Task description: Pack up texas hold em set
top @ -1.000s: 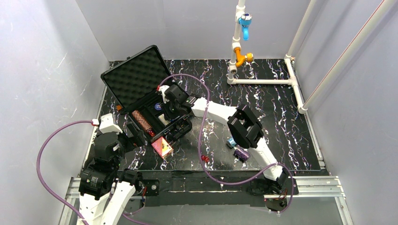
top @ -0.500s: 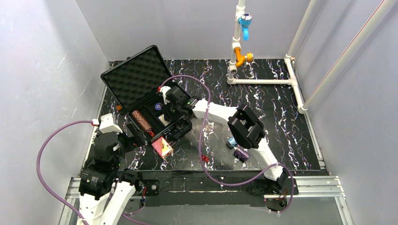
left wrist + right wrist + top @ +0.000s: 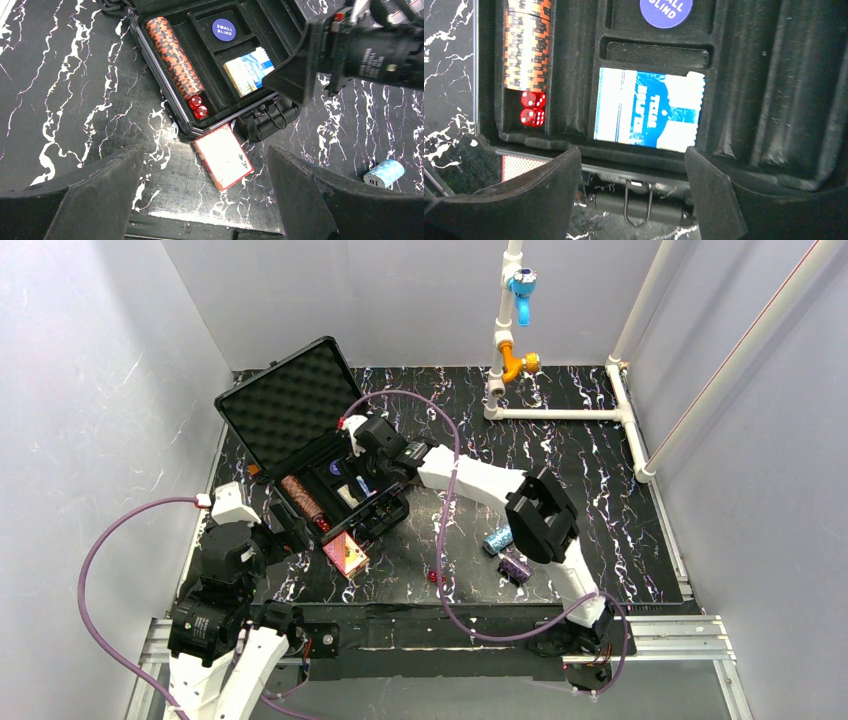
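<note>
Black marbled table (image 3: 600, 460): open black case (image 3: 300, 410) far left. Red card box (image 3: 345, 554) just beside its near edge. Red dice (image 3: 436, 578), blue chip stack (image 3: 497, 539), purple chip stack (image 3: 515, 567) near front. White pipe frame (image 3: 560, 414) far right.

1. The table (image 3: 75, 75) top is glossy black with white marble-like veins.
2. The case's tray (image 3: 744, 100) looks matt black and faintly fuzzy; its lid lining (image 3: 285, 400) is bumpy egg-crate foam.
3. The blue card box (image 3: 649, 107) is smooth printed card.
4. The dice (image 3: 532, 100) are shiny translucent red plastic.
5. The pipe frame (image 3: 560, 413) is smooth white plastic.
</note>
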Controlling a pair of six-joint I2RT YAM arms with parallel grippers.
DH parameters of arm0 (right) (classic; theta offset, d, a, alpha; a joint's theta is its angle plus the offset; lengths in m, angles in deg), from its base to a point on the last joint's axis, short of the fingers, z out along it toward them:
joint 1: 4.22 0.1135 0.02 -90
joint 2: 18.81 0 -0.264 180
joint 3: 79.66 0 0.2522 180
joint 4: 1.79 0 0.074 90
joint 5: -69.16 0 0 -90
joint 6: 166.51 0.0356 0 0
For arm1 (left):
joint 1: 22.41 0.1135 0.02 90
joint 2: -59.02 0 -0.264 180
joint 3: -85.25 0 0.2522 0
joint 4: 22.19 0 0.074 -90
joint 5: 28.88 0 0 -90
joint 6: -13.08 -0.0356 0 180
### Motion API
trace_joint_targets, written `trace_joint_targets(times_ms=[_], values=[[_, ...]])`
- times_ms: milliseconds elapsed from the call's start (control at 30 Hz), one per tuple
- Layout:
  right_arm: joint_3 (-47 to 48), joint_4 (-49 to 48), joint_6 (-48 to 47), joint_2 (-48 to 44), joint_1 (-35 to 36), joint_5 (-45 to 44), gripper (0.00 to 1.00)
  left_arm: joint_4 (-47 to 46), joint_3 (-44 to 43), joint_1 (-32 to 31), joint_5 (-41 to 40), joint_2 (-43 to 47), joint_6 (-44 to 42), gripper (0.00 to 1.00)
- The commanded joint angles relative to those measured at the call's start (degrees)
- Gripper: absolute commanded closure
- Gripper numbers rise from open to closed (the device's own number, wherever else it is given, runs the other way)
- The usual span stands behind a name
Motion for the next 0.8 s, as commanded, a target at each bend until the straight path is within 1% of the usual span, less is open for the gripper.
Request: trace_joint_targets(times_ms=[0,33,67,133,167,233,267,400,467,667,767], values=[[0.14,4.23,-1.06,-6.82,1.21,-5.58,0.1,0.74,0.14,0.53,-0.7,-0.54,-0.21,0.08],[-0.2,5.01,-1.29,-7.58,1.37,-6.92,0.03,0.73,0.14,0.59,-0.7,-0.52,-0.28,0.08],[-1.28,5.11,-1.47,-8.88,1.43,-8.99,0.02,0.73,0.14,0.63,-0.7,-0.63,-0.29,0.08],[-5.19,2.94,-2.87,-11.99,1.23,-11.9,0.02,0.75,0.14,0.69,-0.54,-0.56,-0.37,0.08],[-8.23,0.13,-2.75,-13.71,1.03,-13.11,0.02,0.78,0.14,0.69,-0.53,-0.43,-0.38,0.08],[-12.23,-3.24,-0.86,-16.27,0.84,-17.57,0.02,0.68,0.18,0.64,-0.53,-0.2,-0.35,0.08],[-13.59,-4.24,-1.02,-17.3,0.51,-17.61,0.02,0.65,0.21,0.72,-0.53,-0.06,-0.38,0.08],[-16.34,-4.79,-3.77,-19.42,-0.06,-9.88,0.02,0.62,0.22,0.73,-0.31,0.0,-0.47,0.08],[-17.86,-5.51,-3.71,-20.55,-0.01,-7.9,0.02,0.59,0.22,0.8,-0.19,-0.02,-0.55,0.08],[-19.48,-3.2,2.91,-21.0,0.28,-6.58,0.02,0.47,0.22,0.82,-0.06,0.16,-0.61,0.08],[-20.31,-2.36,3.7,-21.55,2.67,-7.59,0.02,0.49,0.22,0.82,-0.09,0.25,-0.64,0.07]])
